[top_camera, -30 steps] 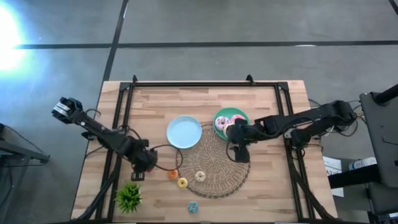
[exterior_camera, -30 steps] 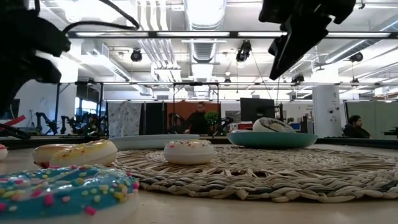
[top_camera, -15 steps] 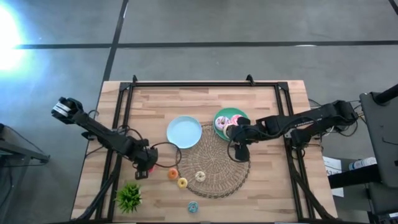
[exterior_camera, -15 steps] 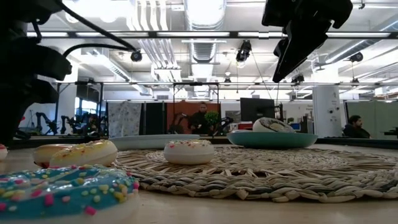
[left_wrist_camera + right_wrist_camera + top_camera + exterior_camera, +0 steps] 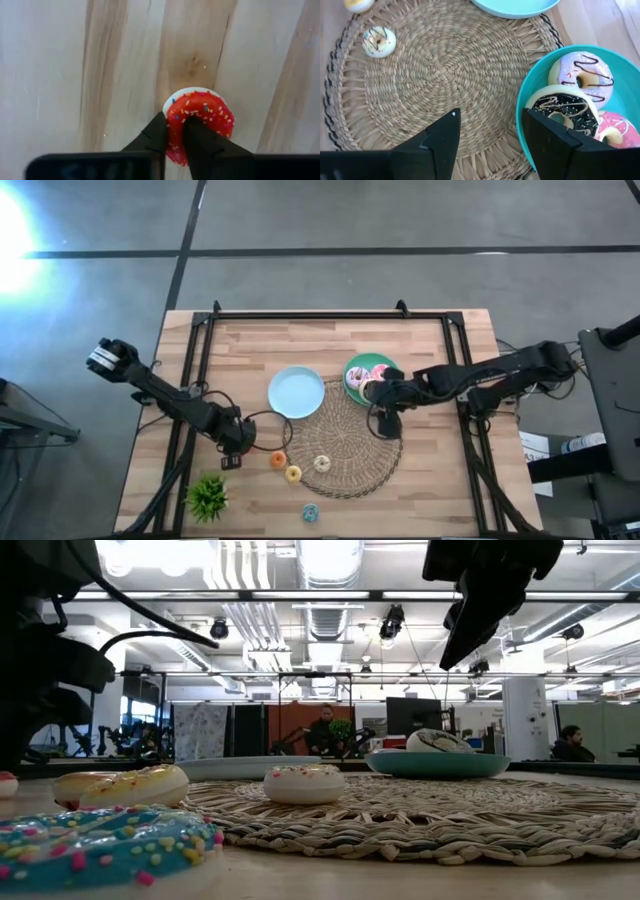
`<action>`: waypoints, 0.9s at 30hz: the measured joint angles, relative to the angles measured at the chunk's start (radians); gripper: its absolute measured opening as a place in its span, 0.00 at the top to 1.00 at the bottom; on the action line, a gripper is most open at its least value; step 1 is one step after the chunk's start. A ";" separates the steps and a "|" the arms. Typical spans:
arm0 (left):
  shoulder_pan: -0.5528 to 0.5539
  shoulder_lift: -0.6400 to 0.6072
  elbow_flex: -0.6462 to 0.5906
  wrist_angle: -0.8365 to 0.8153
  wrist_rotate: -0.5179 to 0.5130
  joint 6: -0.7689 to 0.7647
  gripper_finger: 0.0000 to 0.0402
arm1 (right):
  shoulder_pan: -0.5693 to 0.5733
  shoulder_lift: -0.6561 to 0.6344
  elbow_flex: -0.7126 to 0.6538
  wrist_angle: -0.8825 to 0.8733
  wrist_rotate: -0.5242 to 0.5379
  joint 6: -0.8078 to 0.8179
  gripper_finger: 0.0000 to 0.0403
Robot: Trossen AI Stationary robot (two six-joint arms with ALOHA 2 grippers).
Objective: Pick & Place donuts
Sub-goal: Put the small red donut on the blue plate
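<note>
My left gripper (image 5: 235,448) is down near the table's left side and is shut on a red sprinkled donut (image 5: 202,114). Orange (image 5: 278,460), yellow (image 5: 293,474) and blue (image 5: 310,512) donuts lie flat on the wood. A cream donut (image 5: 322,464) lies on the woven mat (image 5: 345,438). My right gripper (image 5: 492,142) hangs open above the mat, beside the green plate (image 5: 372,375). That plate holds a lilac donut (image 5: 580,72), a chocolate donut (image 5: 560,107) and a pink donut (image 5: 615,130). My left gripper comes at the red donut from above, pointing down. One finger (image 5: 155,137) stands outside the ring's rim (image 5: 171,120) and the other (image 5: 197,142) covers its middle, so the hole is hidden. The near side of the ring sits between them.
A pale blue plate (image 5: 296,392) lies at the mat's far left edge. A small green spiky plant (image 5: 207,496) stands near the table's near left corner. Black rails (image 5: 200,360) run along the table's sides. Bare wood lies on the far half.
My left gripper has come down toward the table and shifted slightly to the right, toward the orange donut. My right arm has stayed almost still above the mat. No donut or plate has moved.
</note>
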 joint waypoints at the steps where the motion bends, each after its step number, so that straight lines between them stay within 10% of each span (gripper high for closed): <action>1: 0.002 0.000 -0.001 0.003 -0.002 0.000 0.96 | 0.000 -0.008 0.000 -0.005 0.002 0.007 0.50; 16: 0.148 -0.057 0.130 0.038 -0.113 0.068 1.00 | 0.000 -0.217 0.003 -0.083 0.167 0.205 0.50; 27: 0.543 -0.023 0.310 0.054 -0.143 0.435 1.00 | 0.000 -0.280 0.003 -0.121 0.209 0.257 0.50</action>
